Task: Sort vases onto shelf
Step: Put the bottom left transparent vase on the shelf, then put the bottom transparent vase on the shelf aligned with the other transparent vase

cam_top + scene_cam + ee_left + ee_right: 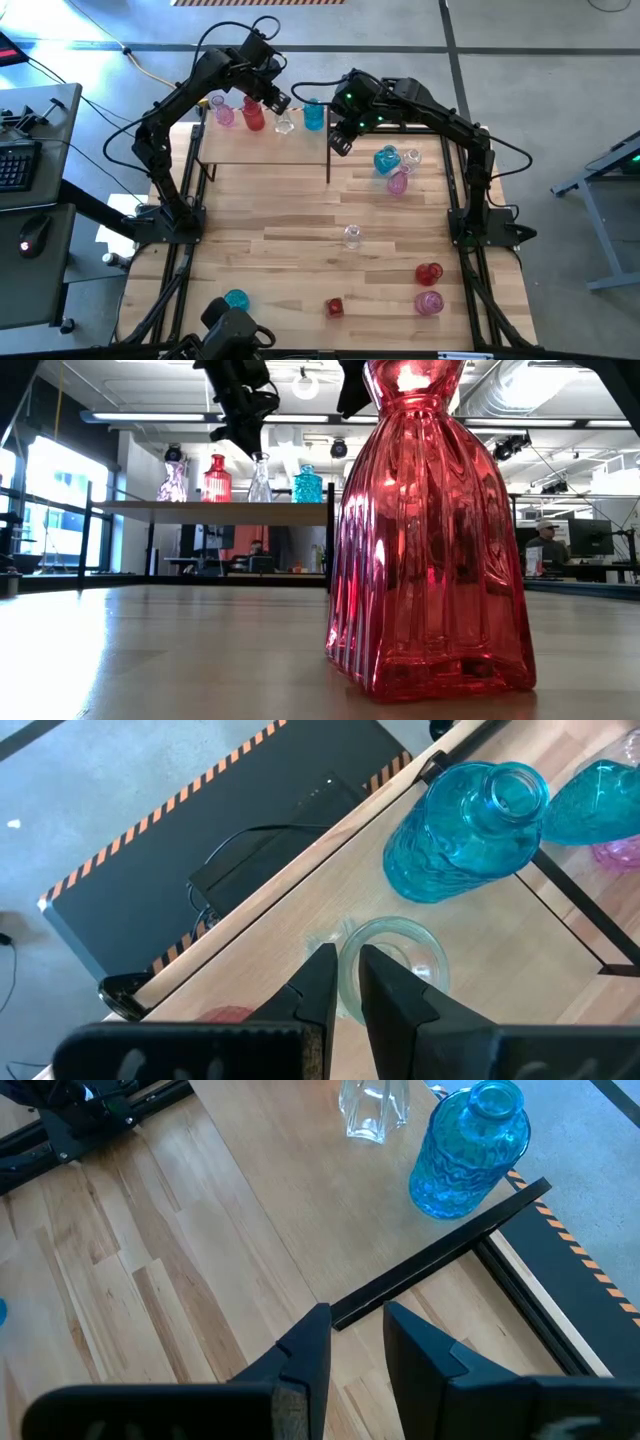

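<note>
Left gripper [281, 103] hangs over the far side of the light wooden shelf on its black frame [262, 148], its fingers [322, 982] drawn together on the rim of a clear faceted glass vase [392, 960], which stands upright on the shelf. That pinch on the lip looks chosen to keep the vase vertical while it is set in line. On the shelf left of it stand a pink vase [224, 115] and a red ribbed vase [253, 117]; a teal-blue dimpled vase [314, 115] stands to its right. Right gripper [341, 140] hovers just past the shelf's right edge, fingers [305, 1350] slightly apart and holding nothing, seemingly waiting. More vases lie unsorted on the plank tabletop [300, 250], among them a red one [334, 307] near the front edge.
</note>
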`<state>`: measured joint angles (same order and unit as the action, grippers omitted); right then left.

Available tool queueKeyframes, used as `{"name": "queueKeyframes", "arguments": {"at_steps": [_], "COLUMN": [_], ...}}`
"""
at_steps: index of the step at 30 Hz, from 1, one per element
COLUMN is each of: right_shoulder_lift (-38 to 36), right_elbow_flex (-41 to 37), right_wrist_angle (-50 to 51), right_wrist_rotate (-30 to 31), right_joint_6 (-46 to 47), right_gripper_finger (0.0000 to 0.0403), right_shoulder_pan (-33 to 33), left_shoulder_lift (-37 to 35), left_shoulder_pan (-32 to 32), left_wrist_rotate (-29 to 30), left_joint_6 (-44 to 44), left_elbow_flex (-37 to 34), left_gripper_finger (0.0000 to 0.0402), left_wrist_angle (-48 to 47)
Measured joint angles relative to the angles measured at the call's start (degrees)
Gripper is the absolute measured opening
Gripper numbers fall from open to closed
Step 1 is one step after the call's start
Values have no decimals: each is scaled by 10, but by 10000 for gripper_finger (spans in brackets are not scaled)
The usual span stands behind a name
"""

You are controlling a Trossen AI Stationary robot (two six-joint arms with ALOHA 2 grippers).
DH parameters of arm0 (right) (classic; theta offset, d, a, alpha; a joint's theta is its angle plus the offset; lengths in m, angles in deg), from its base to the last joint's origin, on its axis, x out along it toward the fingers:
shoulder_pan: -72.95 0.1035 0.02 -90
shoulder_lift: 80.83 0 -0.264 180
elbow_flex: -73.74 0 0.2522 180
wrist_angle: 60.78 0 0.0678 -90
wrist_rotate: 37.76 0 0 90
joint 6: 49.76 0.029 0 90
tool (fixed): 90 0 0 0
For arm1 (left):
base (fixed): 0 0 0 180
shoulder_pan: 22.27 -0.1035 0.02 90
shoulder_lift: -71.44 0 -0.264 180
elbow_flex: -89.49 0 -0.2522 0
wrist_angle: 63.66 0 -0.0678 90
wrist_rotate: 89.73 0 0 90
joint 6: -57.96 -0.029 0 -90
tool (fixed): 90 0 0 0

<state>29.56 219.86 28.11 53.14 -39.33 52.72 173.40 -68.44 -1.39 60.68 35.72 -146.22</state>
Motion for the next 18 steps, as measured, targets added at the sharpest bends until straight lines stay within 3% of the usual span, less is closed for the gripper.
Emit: {"name": "queueKeyframes", "arguments": {"at_steps": [9,18], "right_shoulder_lift": [0,0], "right_elbow_flex": [0,0], "right_wrist_angle": [0,0], "right_wrist_rotate": [0,0], "right_joint_6": [0,0], "right_gripper_finger": [76,76], "right_shoulder_pan": [0,0], "left_shoulder_lift": [1,1], "left_shoulder_pan": [0,0], "left_wrist_rotate": [-2,0], "left_joint_6": [0,0], "left_elbow_flex": [0,0], "left_gripper_finger": [36,77], "left_wrist_angle": [9,8]}}
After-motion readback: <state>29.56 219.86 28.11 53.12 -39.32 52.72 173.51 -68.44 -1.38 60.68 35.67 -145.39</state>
